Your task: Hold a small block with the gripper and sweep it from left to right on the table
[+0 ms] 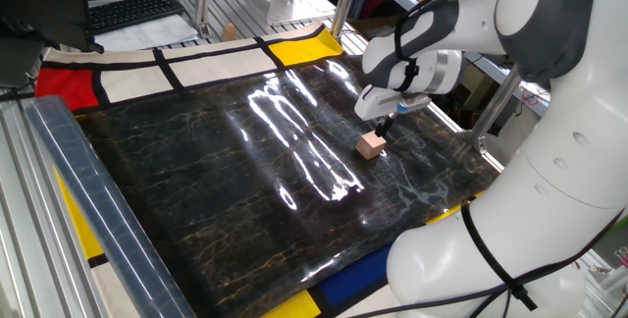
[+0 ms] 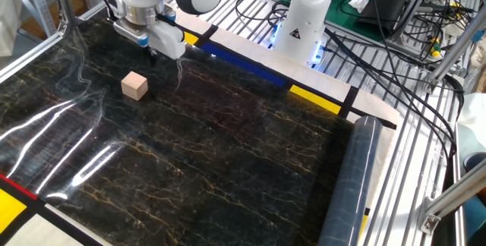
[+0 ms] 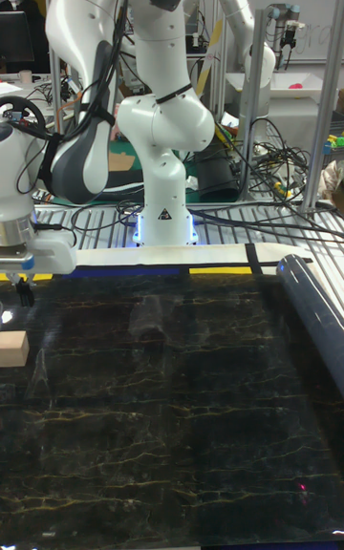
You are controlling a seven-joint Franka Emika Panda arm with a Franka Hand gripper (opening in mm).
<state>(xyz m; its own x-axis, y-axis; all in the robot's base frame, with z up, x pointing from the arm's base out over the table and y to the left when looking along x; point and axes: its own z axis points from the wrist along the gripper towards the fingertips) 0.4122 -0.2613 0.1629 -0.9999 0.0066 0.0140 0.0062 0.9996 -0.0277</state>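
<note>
Black marble sheet under me, block lying free just off my fingertips.

On the table the small block sits alone on the glossy sheet near my base-side edge, with nothing touching it. My gripper hangs above the surface and is not over the cube: in the other fixed view the block lies down and to the left of my fingers, apart from them, and in the tall fixed view the small block sits below and forward of my gripper. In one fixed view my gripper looks almost above the small block, so the offset runs along that camera's line of sight. My fingers hold nothing; they are fully shut. A cube has no long axis, so I judge that only closing that offset matters before descending.
</note>
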